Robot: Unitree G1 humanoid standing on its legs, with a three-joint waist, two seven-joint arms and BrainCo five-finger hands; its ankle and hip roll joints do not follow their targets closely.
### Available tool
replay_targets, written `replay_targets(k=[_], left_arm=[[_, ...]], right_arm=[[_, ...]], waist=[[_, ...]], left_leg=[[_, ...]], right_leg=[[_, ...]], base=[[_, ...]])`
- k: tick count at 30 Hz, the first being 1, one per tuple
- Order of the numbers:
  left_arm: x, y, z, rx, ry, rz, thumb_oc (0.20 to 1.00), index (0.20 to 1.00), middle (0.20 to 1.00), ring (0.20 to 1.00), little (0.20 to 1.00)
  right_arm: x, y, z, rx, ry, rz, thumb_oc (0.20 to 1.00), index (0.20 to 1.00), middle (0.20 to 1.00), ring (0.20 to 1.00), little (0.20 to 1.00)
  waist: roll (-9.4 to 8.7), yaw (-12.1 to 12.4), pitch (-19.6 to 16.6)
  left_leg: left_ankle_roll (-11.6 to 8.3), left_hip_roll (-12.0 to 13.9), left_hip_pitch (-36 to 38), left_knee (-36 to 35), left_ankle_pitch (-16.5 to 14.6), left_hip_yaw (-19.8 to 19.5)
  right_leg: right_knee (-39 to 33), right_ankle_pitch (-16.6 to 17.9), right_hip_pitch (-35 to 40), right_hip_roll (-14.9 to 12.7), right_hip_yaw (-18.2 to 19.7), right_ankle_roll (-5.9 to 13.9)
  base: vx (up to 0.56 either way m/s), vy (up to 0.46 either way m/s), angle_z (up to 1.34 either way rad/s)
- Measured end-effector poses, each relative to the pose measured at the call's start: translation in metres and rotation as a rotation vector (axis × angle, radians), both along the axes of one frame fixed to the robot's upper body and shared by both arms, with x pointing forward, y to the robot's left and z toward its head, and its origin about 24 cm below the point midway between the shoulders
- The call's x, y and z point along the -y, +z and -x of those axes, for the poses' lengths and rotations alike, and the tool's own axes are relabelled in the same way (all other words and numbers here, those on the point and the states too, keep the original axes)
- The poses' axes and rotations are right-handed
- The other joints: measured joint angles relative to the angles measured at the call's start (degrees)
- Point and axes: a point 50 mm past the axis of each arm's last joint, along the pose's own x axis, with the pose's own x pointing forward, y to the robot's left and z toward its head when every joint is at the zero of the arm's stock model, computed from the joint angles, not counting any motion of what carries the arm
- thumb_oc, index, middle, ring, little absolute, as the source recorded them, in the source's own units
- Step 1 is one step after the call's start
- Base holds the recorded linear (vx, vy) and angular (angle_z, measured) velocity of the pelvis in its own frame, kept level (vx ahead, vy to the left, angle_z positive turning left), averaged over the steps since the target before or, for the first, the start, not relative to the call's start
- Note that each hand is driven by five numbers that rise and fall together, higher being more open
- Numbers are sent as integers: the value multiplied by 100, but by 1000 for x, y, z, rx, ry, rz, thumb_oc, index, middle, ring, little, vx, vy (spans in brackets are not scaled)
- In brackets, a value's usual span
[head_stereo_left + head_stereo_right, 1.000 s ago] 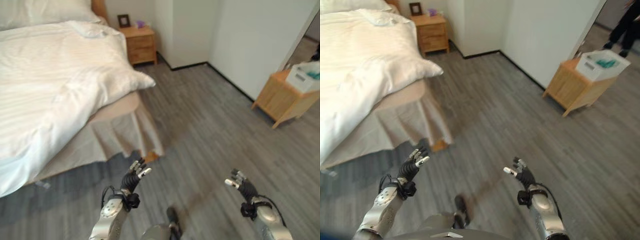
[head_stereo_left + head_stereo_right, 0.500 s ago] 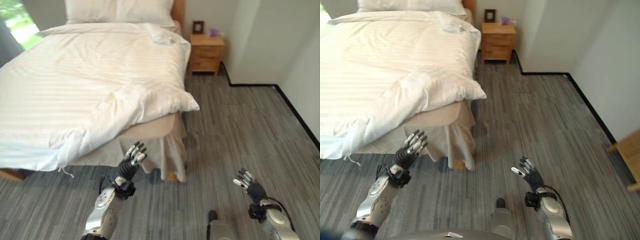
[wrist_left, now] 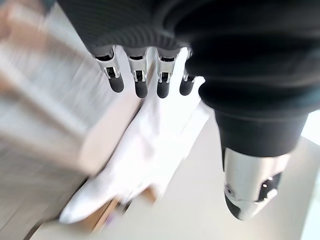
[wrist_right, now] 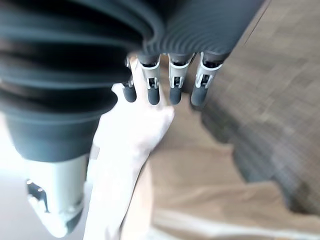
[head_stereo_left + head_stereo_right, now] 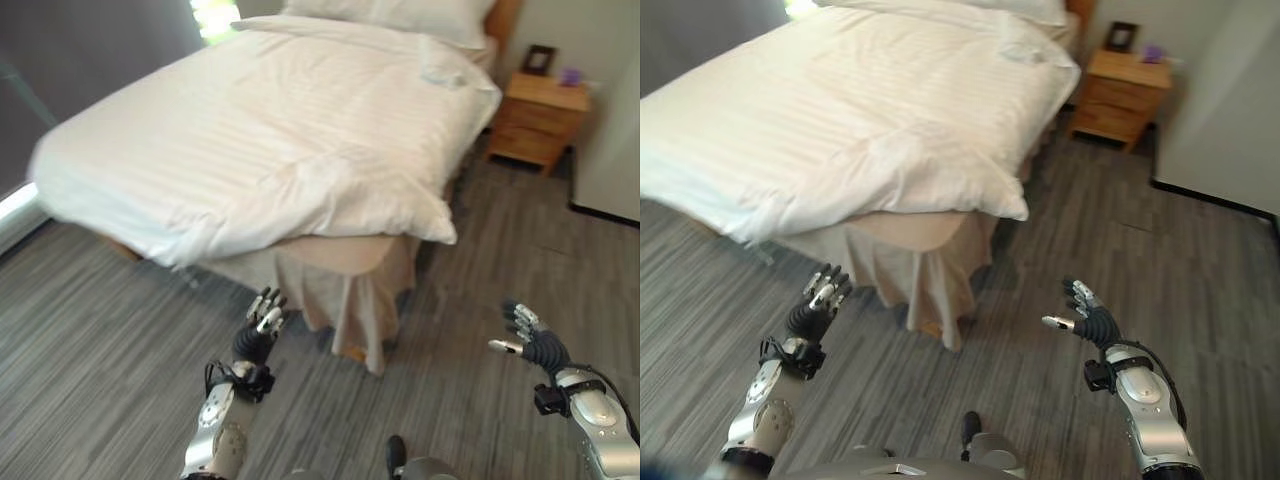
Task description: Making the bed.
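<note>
Fingers straight and relaxed on left hand (image 5: 262, 325) and right hand (image 5: 527, 343), both raised above grey floor (image 5: 90, 340), holding nothing; white duvet (image 5: 270, 140) lies rumpled on bed (image 5: 905, 255), its corner overhanging, well apart from both hands

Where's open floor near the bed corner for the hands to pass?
Bare grey floor runs between the bed's near corner and the white wall, back to the nightstand. More lies along the foot edge of the duvet. It is tightest at the hanging bed skirt, just ahead of the open left hand; the open right hand hovers over bare floor.
</note>
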Motion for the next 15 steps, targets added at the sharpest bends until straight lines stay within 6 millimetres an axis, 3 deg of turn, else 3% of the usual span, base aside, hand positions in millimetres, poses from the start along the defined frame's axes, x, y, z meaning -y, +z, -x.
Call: replay_targets(k=[1, 2, 4, 6, 7, 9, 10, 11, 12, 15], left_arm=[[-3, 1, 0, 1, 24, -6, 1000, 1000, 1000, 1000, 1000], [-5, 1, -1, -5, 41, -7, 1000, 1000, 1000, 1000, 1000], [-1, 0, -2, -13, 35, -7, 1000, 1000, 1000, 1000, 1000], [5, 1, -6, -7, 7, -5, 1000, 1000, 1000, 1000, 1000], [13, 0, -8, -13, -24, -6, 1000, 1000, 1000, 1000, 1000], [23, 1, -12, -8, -65, -4, 1000, 1000, 1000, 1000, 1000], [31, 1, -12, -1, -76, 14, 1000, 1000, 1000, 1000, 1000], [29, 7, -12, 26, -70, 8, 1000, 1000, 1000, 1000, 1000], [23, 4, -14, 9, -49, -3, 1000, 1000, 1000, 1000, 1000], [16, 13, -18, 38, -45, -35, 1000, 1000, 1000, 1000, 1000]], right_arm=[[-1, 1, -2, 7, 4, -2, 1000, 1000, 1000, 1000, 1000], [-2, 0, -2, 9, -6, -9, 1000, 1000, 1000, 1000, 1000], [-3, 0, -1, 6, -5, -14, 1000, 1000, 1000, 1000, 1000], [-4, 1, 0, 12, 0, -17, 1000, 1000, 1000, 1000, 1000], [-6, -2, 3, 0, 5, -23, 1000, 1000, 1000, 1000, 1000], [-9, -4, 3, -11, 20, -21, 1000, 1000, 1000, 1000, 1000], [-9, 2, -1, 3, 51, 3, 1000, 1000, 1000, 1000, 1000], [-12, 2, -3, 8, 52, -6, 1000, 1000, 1000, 1000, 1000], [-24, -6, -4, -6, 54, -51, 1000, 1000, 1000, 1000, 1000], [-39, -9, 1, -15, 104, -77, 1000, 1000, 1000, 1000, 1000]], waist=[[-45, 2, 42], [-166, -19, 116], [-123, -63, 123], [-5, -178, 172], [83, -206, 171], [118, -276, 165], [638, -164, 149], [644, -115, 232], [463, -141, 270], [266, -201, 109]], left_leg=[[46, -22, -97, 65, 185, 136], [196, 156, -246, 93, 213, 691], [194, 577, -127, -867, 214, 1298], [226, 701, 16, -1559, 250, 1395], [226, 668, 163, -1987, 250, 1431], [235, 556, 192, -2177, 239, 1514], [342, 834, 343, -2351, 127, 1460], [118, 927, 538, -2404, 139, 1545], [284, 765, 594, -2298, 100, 1578], [502, 415, 584, -2172, -55, 1840]], right_leg=[[31, -38, -5, -26, 8, -60], [-81, -56, 23, -59, -58, -113], [-237, -61, 3, 7, -191, -117], [-285, -35, -29, 18, -245, -75], [-408, 25, -19, 24, -202, 17], [-761, 57, -6, 41, -102, 171], [-483, 15, -193, 357, -168, 98], [-145, 173, -282, 349, -216, 48], [-65, 22, -261, 243, -55, 277], [-38, 31, -420, 8, 246, 334]], base=[[130, -18, 56], [169, 23, 45], [198, 77, 35], [191, 117, 28], [280, 196, 17], [270, 193, -19], [242, 209, -76], [328, 285, -79], [247, 253, -35], [159, 226, -32]])
